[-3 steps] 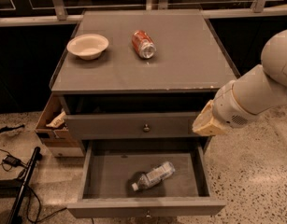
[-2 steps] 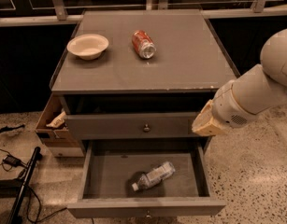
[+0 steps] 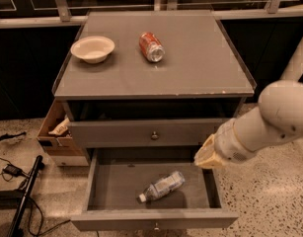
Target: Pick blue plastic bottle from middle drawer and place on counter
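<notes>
Hanging over the middle drawer [image 3: 116,185], the gripper [image 3: 206,156] is in full view.

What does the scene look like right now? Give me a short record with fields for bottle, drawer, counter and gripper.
bottle: blue plastic bottle lying on its side in the drawer, cap toward the front left
drawer: middle drawer pulled open; upper drawer closed
counter: counter holds a white bowl and a red soda can on its side
gripper: gripper over the open drawer's right side, right of the bottle, not touching it
task state: bottle not yet picked
</notes>
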You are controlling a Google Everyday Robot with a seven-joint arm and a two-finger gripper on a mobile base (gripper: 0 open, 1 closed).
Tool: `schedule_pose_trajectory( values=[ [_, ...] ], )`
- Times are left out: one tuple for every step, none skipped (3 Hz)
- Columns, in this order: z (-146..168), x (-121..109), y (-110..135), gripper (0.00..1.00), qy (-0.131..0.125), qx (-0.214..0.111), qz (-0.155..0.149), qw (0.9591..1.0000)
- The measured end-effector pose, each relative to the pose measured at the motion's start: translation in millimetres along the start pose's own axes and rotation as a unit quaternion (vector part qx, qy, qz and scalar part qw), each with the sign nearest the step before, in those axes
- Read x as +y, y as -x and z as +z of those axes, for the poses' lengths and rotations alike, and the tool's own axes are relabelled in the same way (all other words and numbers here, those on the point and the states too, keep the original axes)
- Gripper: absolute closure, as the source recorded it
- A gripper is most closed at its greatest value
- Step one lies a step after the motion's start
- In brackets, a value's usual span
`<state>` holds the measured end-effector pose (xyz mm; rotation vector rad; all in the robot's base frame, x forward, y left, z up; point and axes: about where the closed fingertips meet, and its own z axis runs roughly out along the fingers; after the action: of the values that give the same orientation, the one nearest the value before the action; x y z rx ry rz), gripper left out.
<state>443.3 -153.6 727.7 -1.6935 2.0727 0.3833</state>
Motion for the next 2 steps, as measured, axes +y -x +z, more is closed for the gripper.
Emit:
schedule_pose_trajectory(
  values=[
    [66,9,-22,1.00,0.023,-0.041,0.003,0.9989],
    [141,21,-41,1.00,0.050,-0.091,0.009,0.9945]
  ],
)
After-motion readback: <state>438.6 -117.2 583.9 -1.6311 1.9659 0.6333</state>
